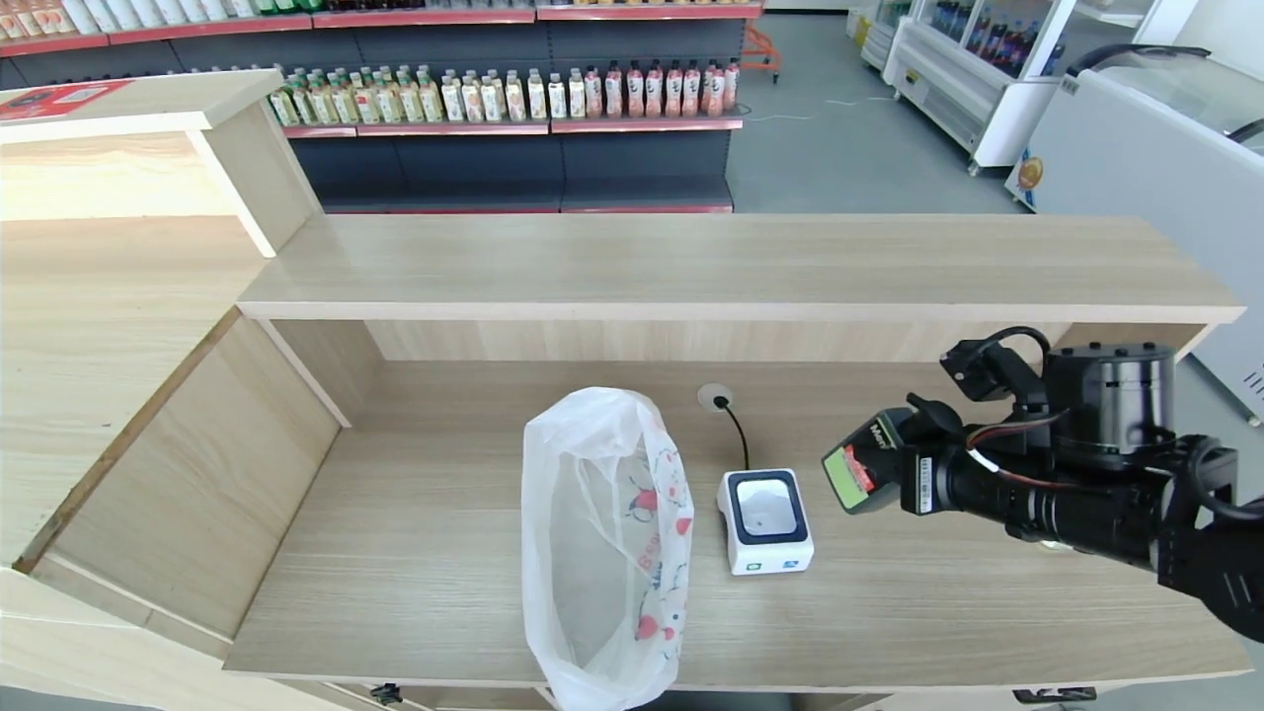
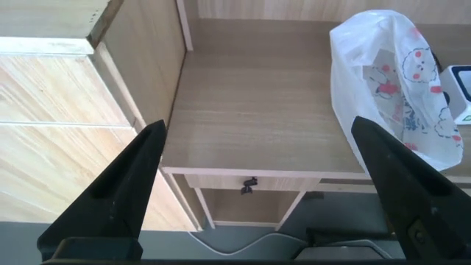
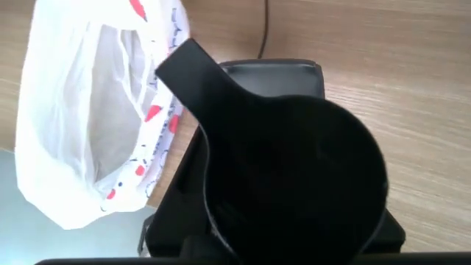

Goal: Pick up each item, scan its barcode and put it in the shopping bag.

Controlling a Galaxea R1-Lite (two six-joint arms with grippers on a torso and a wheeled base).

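My right gripper (image 1: pixel 889 464) is shut on a black container (image 1: pixel 851 474) with a green and red label, held above the counter just right of the white barcode scanner (image 1: pixel 765 518). In the right wrist view the container's round black body (image 3: pixel 294 184) covers most of the scanner (image 3: pixel 272 70), and its handle (image 3: pixel 185 62) juts toward the bag (image 3: pixel 88 125). The white shopping bag (image 1: pixel 602 543) with red prints stands open left of the scanner, at the counter's front edge. My left gripper (image 2: pixel 257 206) is open with nothing in it, off the counter's front left corner; the bag (image 2: pixel 397 81) lies beyond it.
The wooden counter (image 1: pixel 415 553) has a raised shelf (image 1: pixel 731 262) behind and a side wall (image 1: pixel 197 464) on the left. A black cable (image 1: pixel 736 434) runs from the scanner to a hole at the back. Bottle shelves (image 1: pixel 513 94) and freezers (image 1: pixel 1136 128) stand beyond.
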